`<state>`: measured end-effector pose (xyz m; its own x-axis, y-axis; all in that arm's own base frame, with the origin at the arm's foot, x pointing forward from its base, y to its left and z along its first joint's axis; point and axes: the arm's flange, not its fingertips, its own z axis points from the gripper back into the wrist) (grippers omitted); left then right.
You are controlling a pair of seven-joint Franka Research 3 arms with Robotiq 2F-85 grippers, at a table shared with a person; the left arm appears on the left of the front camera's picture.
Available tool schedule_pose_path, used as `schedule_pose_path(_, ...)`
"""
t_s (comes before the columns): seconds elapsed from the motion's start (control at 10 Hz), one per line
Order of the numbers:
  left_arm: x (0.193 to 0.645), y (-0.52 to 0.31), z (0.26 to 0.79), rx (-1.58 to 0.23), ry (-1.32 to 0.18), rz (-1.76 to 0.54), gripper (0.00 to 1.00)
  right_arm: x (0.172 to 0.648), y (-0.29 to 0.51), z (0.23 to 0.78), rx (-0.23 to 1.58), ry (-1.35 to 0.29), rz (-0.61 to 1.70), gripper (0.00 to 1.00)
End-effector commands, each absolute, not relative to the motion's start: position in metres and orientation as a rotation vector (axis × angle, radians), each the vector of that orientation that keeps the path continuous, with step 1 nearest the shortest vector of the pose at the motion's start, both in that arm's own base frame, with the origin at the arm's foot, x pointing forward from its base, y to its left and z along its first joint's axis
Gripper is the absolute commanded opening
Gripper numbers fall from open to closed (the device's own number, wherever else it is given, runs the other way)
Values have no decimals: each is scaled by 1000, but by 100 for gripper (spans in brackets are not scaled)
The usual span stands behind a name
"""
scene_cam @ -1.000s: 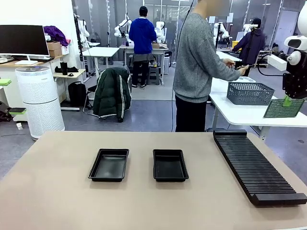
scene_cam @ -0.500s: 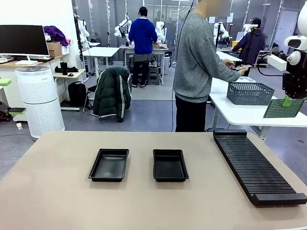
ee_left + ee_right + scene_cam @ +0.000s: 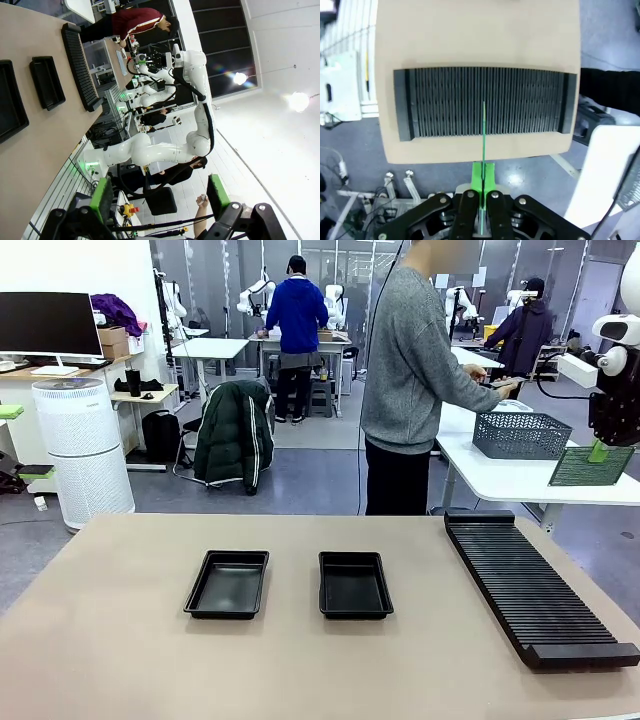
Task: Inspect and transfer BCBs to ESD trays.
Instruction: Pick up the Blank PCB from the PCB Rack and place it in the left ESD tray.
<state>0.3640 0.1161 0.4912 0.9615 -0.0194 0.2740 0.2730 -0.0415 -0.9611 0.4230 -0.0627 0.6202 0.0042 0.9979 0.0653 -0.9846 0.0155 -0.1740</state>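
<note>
My right gripper (image 3: 598,452) hangs high at the right edge of the front view, shut on a green BCB (image 3: 591,466) that dangles below it with its face toward the camera. In the right wrist view the BCB (image 3: 483,150) shows edge-on as a thin green line between the shut green pads (image 3: 477,178), high above the slotted rack (image 3: 485,102). Two empty black ESD trays (image 3: 228,583) (image 3: 354,583) lie side by side mid-table. In the left wrist view my left gripper (image 3: 159,195) stands open with nothing between its pads, tilted away from the table, and both trays (image 3: 47,82) (image 3: 9,107) sit at the left.
A long black ribbed rack (image 3: 532,585) lies along the right side of the table. A person in a grey sweater (image 3: 415,370) stands beyond the far edge, turned toward a side table holding a grey basket (image 3: 521,433).
</note>
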Motion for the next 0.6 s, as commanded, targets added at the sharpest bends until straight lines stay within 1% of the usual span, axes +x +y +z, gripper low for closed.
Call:
schedule_pose_path(0.0, 363, 116, 492, -1599, -198, -225, 100, 431, -36, 619, 25, -227, 1386, 2)
schedule_pose_path(0.2, 363, 116, 492, -1599, -198, -225, 100, 432, 3, 614, 132, -248, 1195, 2)
schedule_pose_path(0.4, 363, 116, 492, -1599, -198, -225, 100, 432, 57, 611, 181, -256, 1058, 2)
schedule_pose_path(0.5, 363, 116, 492, -1599, -198, -225, 100, 433, 85, 607, 225, -249, 940, 2)
